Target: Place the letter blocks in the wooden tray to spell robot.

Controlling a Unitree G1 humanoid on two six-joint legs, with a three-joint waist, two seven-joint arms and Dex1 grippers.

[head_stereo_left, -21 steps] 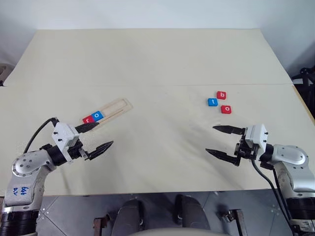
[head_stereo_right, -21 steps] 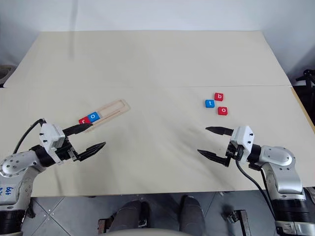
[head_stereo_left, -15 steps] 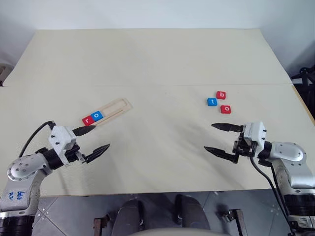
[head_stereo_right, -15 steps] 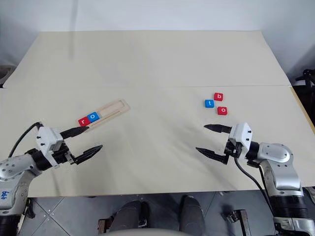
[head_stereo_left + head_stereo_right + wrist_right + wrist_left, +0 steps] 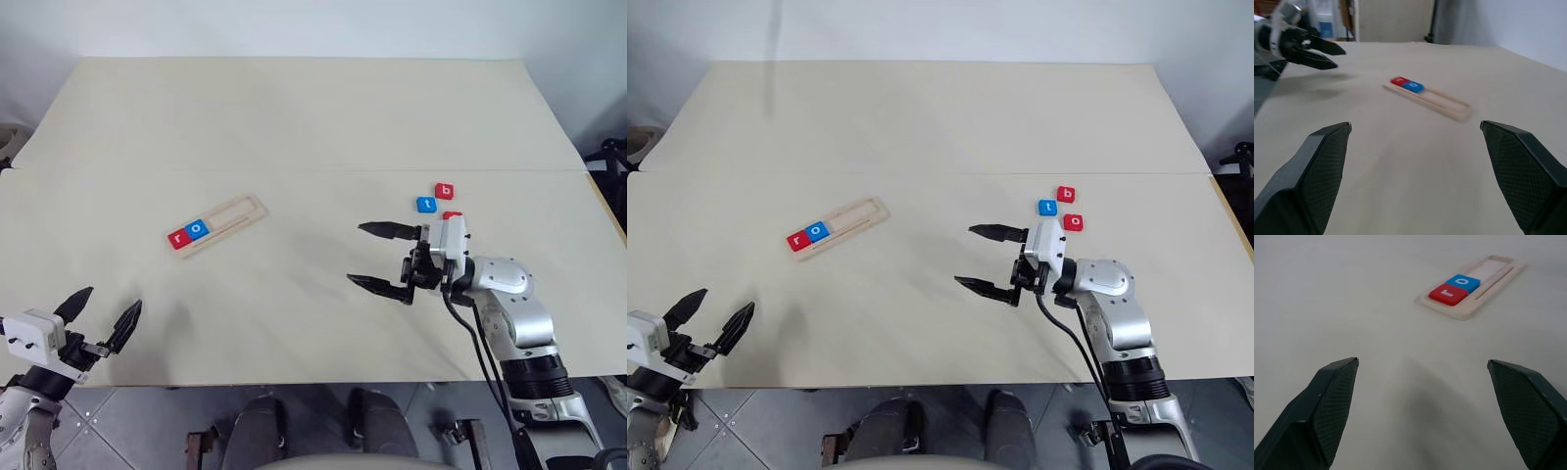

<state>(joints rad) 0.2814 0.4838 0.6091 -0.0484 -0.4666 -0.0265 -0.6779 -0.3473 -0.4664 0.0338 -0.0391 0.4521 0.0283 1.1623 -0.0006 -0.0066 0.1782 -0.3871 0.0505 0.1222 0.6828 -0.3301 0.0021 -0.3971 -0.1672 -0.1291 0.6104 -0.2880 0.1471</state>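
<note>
The wooden tray (image 5: 231, 215) lies slantwise on the left half of the table. A red r block (image 5: 177, 238) and a blue o block (image 5: 196, 229) sit side by side at its near end. Right of centre lie three loose letter blocks: a blue t (image 5: 1047, 208), a red b (image 5: 1065, 194) and a red o (image 5: 1073, 222). My right gripper (image 5: 358, 254) hovers open and empty just left of them, pointing toward the tray. My left gripper (image 5: 110, 302) stands open and empty at the front left edge, well short of the tray (image 5: 1488, 276).
The cream table (image 5: 294, 117) has a seam running across its middle. In the right wrist view the left gripper (image 5: 1317, 51) shows beyond the tray (image 5: 1430, 100). Bare tabletop separates the tray from the loose blocks.
My left gripper has drawn back from the tray's near end to the front left edge. My right gripper has swung left, past the loose blocks, toward the table's middle. Both stay open.
</note>
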